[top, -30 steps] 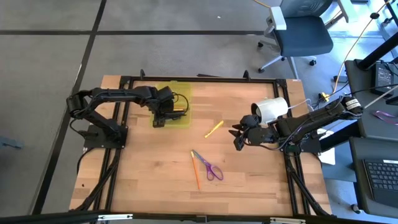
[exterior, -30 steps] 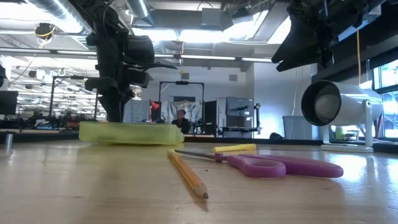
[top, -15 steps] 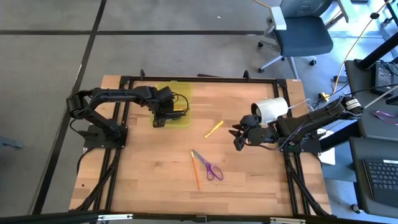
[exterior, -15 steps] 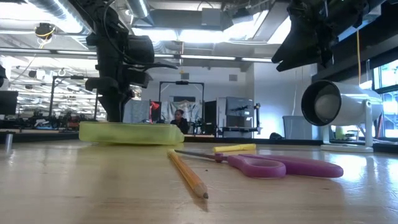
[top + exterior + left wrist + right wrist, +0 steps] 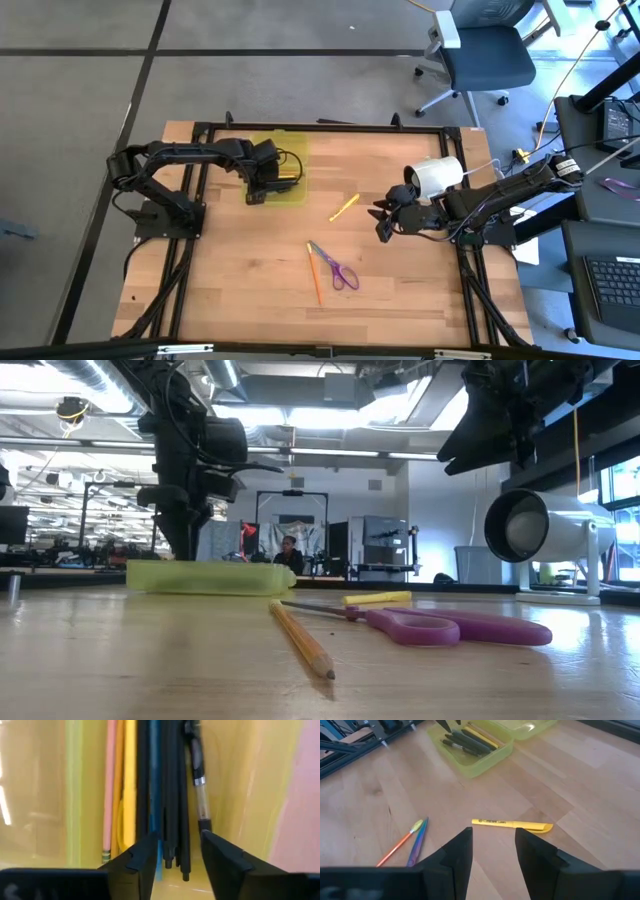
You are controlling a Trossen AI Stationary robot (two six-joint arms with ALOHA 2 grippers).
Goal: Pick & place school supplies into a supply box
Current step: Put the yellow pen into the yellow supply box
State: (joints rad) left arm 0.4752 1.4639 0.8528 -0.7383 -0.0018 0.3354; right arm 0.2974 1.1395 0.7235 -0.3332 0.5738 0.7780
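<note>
Supply box (image 5: 272,168): translucent yellow-green case, lid open flat, at the far left part of the wooden table (image 5: 400,290). Its tray holds several pens and pencils (image 5: 170,795), black, blue, yellow and pink, lying side by side along its length.

Left gripper (image 5: 258,188) is low over the box tray, tips pointed down among the contents. Fingers (image 5: 142,857) are parted a moderate gap and straddle the ends of the black pens; nothing is pinched between them.

White cylinder (image 5: 436,176) stands on a small mount at the right edge of the table, open end toward the centre.

Right gripper (image 5: 384,222) hovers above the table just beside the cylinder, well apart from the box. Fingers (image 5: 457,852) stand a narrow gap apart, empty.

Loose items on the table, apart from the box:
- Scissors (image 5: 335,266), purple handles, near the table centre, toward the front.
- Orange pencil (image 5: 314,276), just beside the scissors, near their blade tips.
- Yellow pen (image 5: 344,207), between the box and the right gripper, lying at an angle.
</note>
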